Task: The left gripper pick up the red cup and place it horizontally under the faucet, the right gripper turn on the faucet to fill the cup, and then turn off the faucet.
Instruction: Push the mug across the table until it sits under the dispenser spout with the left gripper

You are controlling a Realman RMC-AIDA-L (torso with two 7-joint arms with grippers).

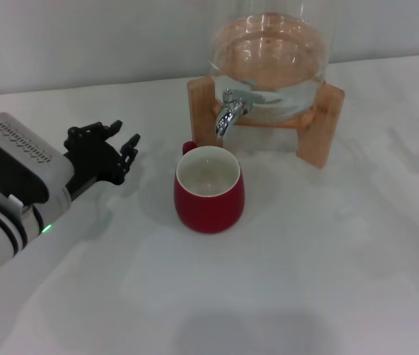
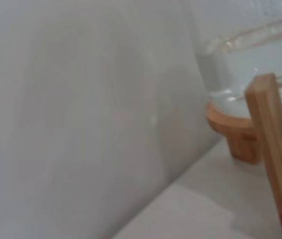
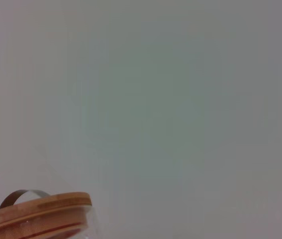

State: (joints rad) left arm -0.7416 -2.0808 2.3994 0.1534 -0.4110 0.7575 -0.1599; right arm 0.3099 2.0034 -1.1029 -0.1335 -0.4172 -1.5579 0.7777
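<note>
The red cup (image 1: 209, 194) stands upright on the white table, its cream inside facing up and its small handle at the back left. It sits just in front of and below the chrome faucet (image 1: 231, 111), which is fixed to the clear glass jar (image 1: 268, 59). My left gripper (image 1: 123, 145), a black claw, is open and empty to the left of the cup, apart from it by a clear gap. My right gripper is not in any view.
The jar rests on a wooden stand (image 1: 320, 126) at the back of the table. The left wrist view shows the jar's base (image 2: 260, 64) and a stand leg (image 2: 275, 149) close by. The right wrist view shows the jar's wooden lid (image 3: 36, 216).
</note>
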